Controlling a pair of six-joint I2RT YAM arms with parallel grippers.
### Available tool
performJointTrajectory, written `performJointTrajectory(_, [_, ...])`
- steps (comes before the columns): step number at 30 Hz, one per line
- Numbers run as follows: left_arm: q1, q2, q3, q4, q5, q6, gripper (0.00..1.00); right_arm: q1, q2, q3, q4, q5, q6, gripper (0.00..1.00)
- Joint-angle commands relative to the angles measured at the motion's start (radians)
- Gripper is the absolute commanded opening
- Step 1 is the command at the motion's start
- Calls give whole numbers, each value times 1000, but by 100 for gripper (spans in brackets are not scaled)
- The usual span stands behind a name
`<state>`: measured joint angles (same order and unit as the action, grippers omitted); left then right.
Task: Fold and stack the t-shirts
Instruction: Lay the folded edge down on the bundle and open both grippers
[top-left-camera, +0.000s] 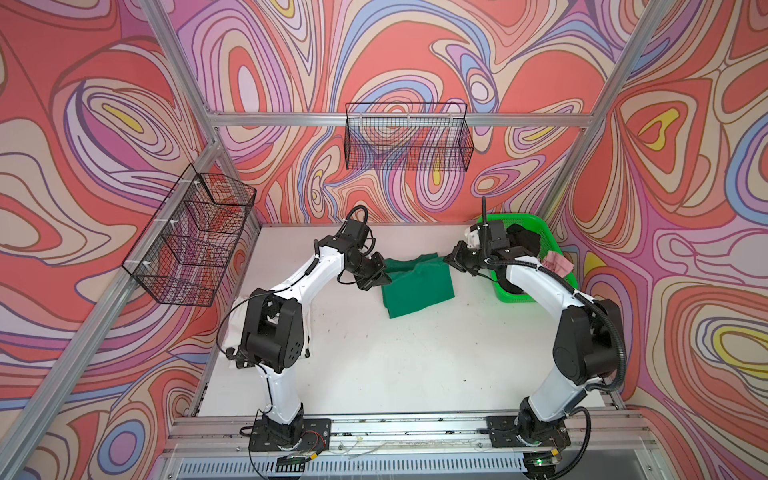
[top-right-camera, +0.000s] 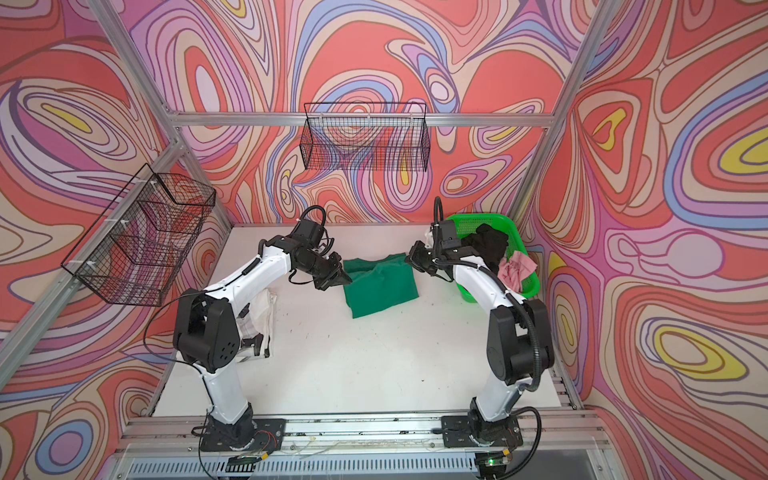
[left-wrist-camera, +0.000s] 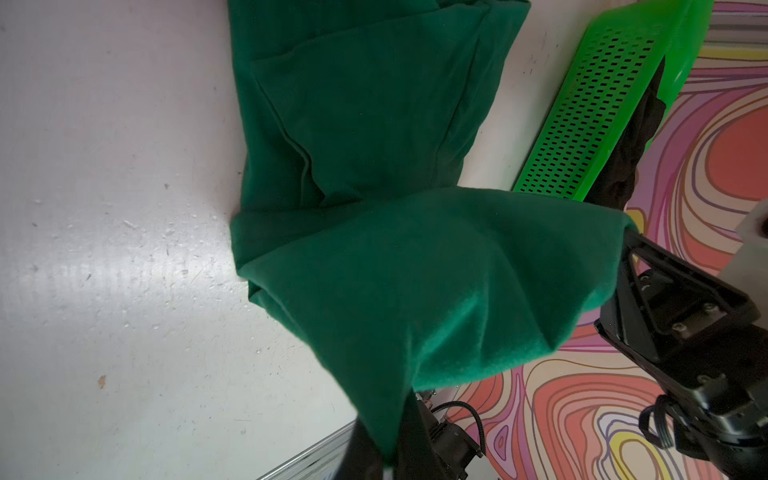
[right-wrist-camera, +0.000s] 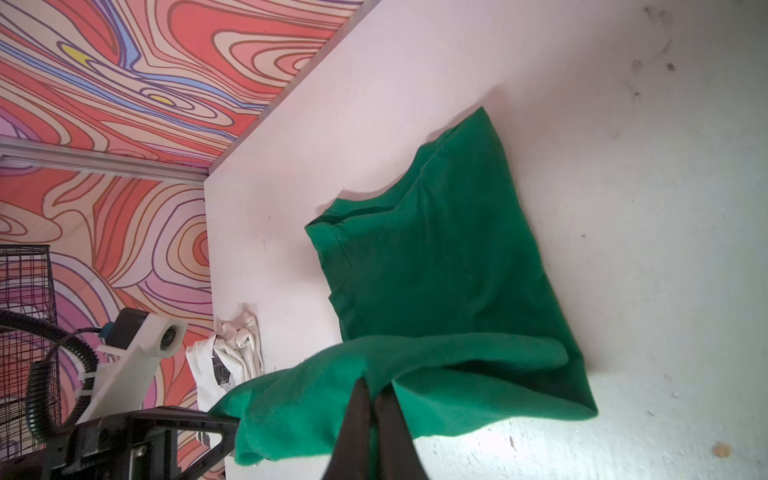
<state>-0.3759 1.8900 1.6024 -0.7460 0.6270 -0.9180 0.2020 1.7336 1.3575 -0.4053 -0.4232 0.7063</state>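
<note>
In both top views the left arm (top-right-camera: 245, 274) hides most of the white t-shirt (top-right-camera: 269, 309).

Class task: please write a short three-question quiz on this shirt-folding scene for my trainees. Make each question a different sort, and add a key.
1. True or false: the left pincer and the right pincer are both shut on the dark green t-shirt.
2. Where does the black t-shirt lie? A: in a wire basket on the wall. B: in the bright green basket. C: spread flat on the table.
3. Fill the gap: the t-shirt draped over that basket's rim is pale ____.
Key: 1 true; 2 B; 3 pink.
</note>
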Motion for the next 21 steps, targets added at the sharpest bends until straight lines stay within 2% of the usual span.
performJointTrajectory(1, [21,36,41,-28,20,-7,0,-13,47,41,37,-13,18,0])
performJointTrajectory(14, [66,138,93,17,60,-51,0,-21,218,189,50,-23,45,0])
performJointTrajectory(21, [93,240,174,14,80,-60,0,-22,321,276,48,-23,59,0])
